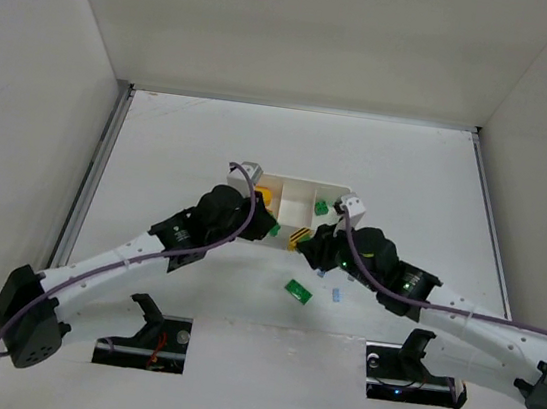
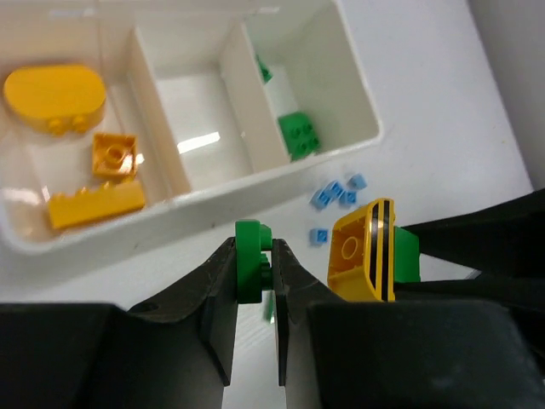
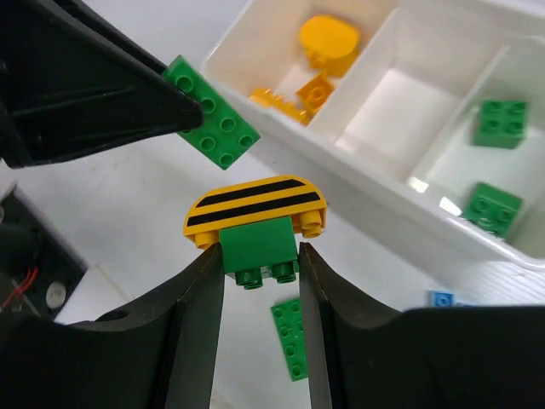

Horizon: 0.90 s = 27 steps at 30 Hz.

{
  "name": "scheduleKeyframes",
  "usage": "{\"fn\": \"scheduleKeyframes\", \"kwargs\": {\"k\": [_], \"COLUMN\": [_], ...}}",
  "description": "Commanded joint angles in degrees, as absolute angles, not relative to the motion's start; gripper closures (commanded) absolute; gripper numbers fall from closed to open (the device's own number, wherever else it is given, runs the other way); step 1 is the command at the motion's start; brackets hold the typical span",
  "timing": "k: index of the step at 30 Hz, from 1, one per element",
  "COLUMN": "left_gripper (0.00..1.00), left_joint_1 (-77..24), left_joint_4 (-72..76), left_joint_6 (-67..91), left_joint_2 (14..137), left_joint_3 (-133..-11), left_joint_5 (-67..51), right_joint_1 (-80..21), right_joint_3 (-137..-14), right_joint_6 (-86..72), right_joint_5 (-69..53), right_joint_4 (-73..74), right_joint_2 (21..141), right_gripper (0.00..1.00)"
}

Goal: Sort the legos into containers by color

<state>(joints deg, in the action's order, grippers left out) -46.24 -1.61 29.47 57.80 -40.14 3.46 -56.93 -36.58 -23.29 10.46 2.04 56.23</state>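
The white tray (image 1: 293,210) lies mid-table, its three compartments side by side. In the left wrist view its left compartment holds three yellow legos: an oval piece (image 2: 55,95), a square one (image 2: 114,155) and a long one (image 2: 95,204). The right compartment holds two green bricks (image 2: 300,135). Just in front of the tray, the left gripper (image 2: 254,256) is clamped on a green plate (image 2: 249,260), held above the table. Close beside it, the right gripper (image 3: 258,256) is closed on a green block (image 3: 258,243) that is stuck under a domed yellow piece (image 3: 255,207) marked with two black stripes. A second green plate (image 1: 299,290) lies loose on the table nearer the arm bases. Small light blue bricks (image 2: 336,193) are scattered in front of the tray's right end
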Motion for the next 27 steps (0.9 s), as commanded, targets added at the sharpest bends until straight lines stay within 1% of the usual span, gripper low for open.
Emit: {"fn": "scheduleKeyframes", "kwargs": {"k": [1, 7, 13, 15, 17, 19, 20, 21, 23, 27], "left_gripper": [0.9, 0.89, 0.86, 0.81, 0.7, 0.58, 0.53, 0.51, 0.49, 0.55], "left_joint_1": [-47.24, -48.03, -47.85, -48.03, -48.21, -48.29, -48.12, -47.77, -47.16, -46.36], "left_joint_4": [12.54, 20.65, 23.03, 23.03, 23.03, 23.03, 23.03, 23.03, 23.03, 22.41], "left_joint_6": [30.5, 31.29, 32.6, 32.78, 32.78, 32.78, 32.78, 32.78, 32.96, 34.71], "left_joint_2": [64.05, 78.29, 87.26, 89.55, 90.96, 91.14, 90.53, 89.66, 87.03, 79.39], "left_joint_3": [-45.43, -53.51, -58.97, -60.37, -61.17, -61.44, -61.09, -60.39, -58.2, -50.65], "left_joint_5": [3.34, 2.02, 1.23, 0.88, 1.32, 1.41, 1.49, 1.58, 2.11, 3.08], "right_joint_1": [-55.5, -55.94, -56.91, -56.91, -56.82, -56.82, -56.82, -56.47, -56.03, -54.19], "right_joint_3": [-35.51, -33.76, -32.17, -32.08, -32.08, -31.91, -31.82, -31.73, -31.64, -31.82], "right_joint_6": [-26.01, -27.94, -29.0, -29.0, -29.0, -29.09, -29.09, -29.09, -29.09, -29.27], "right_joint_5": [13.27, 15.56, 15.47, 15.47, 15.47, 15.56, 15.38, 15.38, 15.47, 15.29], "right_joint_4": [5.0, 6.33, 6.33, 6.15, 6.07, 5.63, 5.36, 4.93, 4.57, 2.99], "right_joint_2": [52.92, 50.2, 46.5, 47.11, 47.72, 48.08, 48.16, 48.34, 48.78, 50.27], "right_gripper": [0.74, 0.74, 0.73, 0.73, 0.73, 0.73, 0.73, 0.73, 0.73, 0.73]}}
